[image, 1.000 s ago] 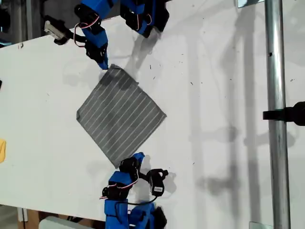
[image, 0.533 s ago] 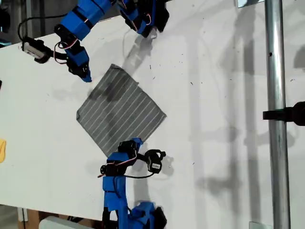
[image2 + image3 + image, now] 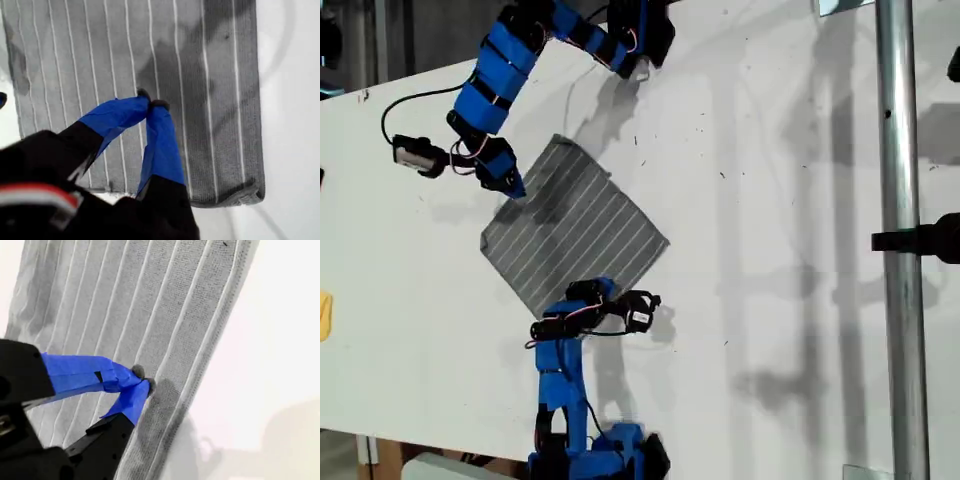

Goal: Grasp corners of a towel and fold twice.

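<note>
The grey striped towel (image 3: 582, 232) lies flat as a diamond on the white table (image 3: 770, 200). My first gripper (image 3: 606, 291) reaches in from the exterior view's bottom, over the towel beside its lower right edge. In the first wrist view it (image 3: 152, 98) is shut above the stripes, with one corner (image 3: 254, 194) behind it. My second gripper (image 3: 517, 190) comes from the exterior view's top and sits at the towel's upper left edge. The second wrist view shows it (image 3: 144, 379) shut, tips above the cloth (image 3: 125, 305) just inside that edge. The top corner (image 3: 557, 141) and right corner (image 3: 665, 240) lie free.
A small yellow object (image 3: 324, 315) lies at the exterior view's left edge. A vertical metal pole (image 3: 900, 250) with a black clamp (image 3: 925, 240) stands at the exterior view's right. The table's back edge runs behind the second arm.
My second gripper has swung from the towel's top corner down along the upper left edge. My first gripper has stretched forward over the towel's lower part. The towel has not moved.
</note>
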Motion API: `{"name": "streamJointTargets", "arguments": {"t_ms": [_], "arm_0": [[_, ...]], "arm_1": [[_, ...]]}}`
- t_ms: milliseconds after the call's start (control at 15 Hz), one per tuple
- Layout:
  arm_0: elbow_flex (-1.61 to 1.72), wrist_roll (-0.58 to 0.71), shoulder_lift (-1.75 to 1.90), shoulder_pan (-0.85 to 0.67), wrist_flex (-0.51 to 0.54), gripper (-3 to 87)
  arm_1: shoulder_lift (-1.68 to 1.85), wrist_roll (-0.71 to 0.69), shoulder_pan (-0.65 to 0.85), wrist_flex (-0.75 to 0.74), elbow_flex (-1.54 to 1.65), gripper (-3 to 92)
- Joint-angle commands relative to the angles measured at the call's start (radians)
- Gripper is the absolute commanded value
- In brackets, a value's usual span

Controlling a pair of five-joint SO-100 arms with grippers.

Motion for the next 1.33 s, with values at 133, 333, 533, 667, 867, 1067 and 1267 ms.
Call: {"name": "streamJointTargets", "arguments": {"t_ms": [133, 333, 533, 667, 867, 1067, 1267], "arm_0": [[-0.132, -0.029, -0.109, -0.037, -0.021, -2.9], [-0.141, -0.057, -0.153, -0.041, -0.015, -2.9], [-0.141, -0.092, -0.169, -0.038, 0.018, -2.9], [-0.144, -0.118, -0.176, -0.035, 0.034, -2.9], [-0.084, -0.149, -0.15, 0.002, 0.071, -2.9], [0.282, -0.172, 0.091, 0.017, -0.031, -2.9], [0.646, -0.202, 0.417, 0.018, -0.081, -2.9]], "arm_1": [[-0.144, -0.015, 0.029, -0.143, -0.081, -0.3], [-0.407, 0.044, 0.083, -0.121, -0.173, -0.3], [-0.456, 0.067, 0.084, -0.034, -0.224, -0.3], [-0.454, 0.075, 0.072, 0.012, -0.224, -0.3], [-0.351, 0.081, 0.029, 0.074, -0.124, -0.3], [-0.117, 0.123, -0.06, 0.11, 0.115, -0.3], [0.075, 0.222, -0.21, 0.117, 0.308, -0.3]]}}
